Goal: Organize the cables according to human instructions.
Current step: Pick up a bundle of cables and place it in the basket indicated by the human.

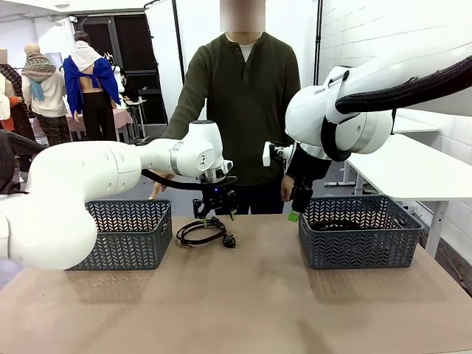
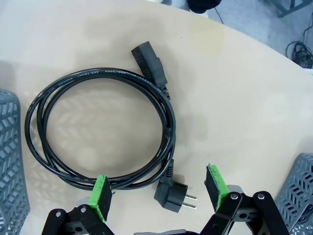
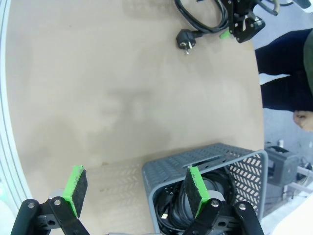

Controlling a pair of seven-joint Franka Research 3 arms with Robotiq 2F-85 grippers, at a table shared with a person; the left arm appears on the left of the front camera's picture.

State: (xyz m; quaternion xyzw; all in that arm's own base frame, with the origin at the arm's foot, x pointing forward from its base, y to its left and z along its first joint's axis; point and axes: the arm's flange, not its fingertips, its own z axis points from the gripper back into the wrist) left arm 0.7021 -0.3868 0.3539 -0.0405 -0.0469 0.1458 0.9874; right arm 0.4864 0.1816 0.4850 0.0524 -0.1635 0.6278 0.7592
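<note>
1. The left end effector (image 2: 159,193) hangs released, jaws wide, just above a coiled black cable (image 2: 100,132) lying on the bench (image 1: 243,295).
2. The right end effector (image 3: 134,191) is released over the rim of the right basket (image 1: 361,243), at 3 o'clock, holding coiled cables (image 3: 183,208).
3. The person (image 1: 243,96) stands at 12 o'clock.

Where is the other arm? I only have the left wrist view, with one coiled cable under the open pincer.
Observer: The right pincer hangs open at the near left corner of the right basket.
Operator: Anything in that basket?
Observer: Yes, black coiled cables lie inside it.
Operator: And the person?
Observer: The person stands at the far edge, behind the left pincer and the cable on the table.
</note>
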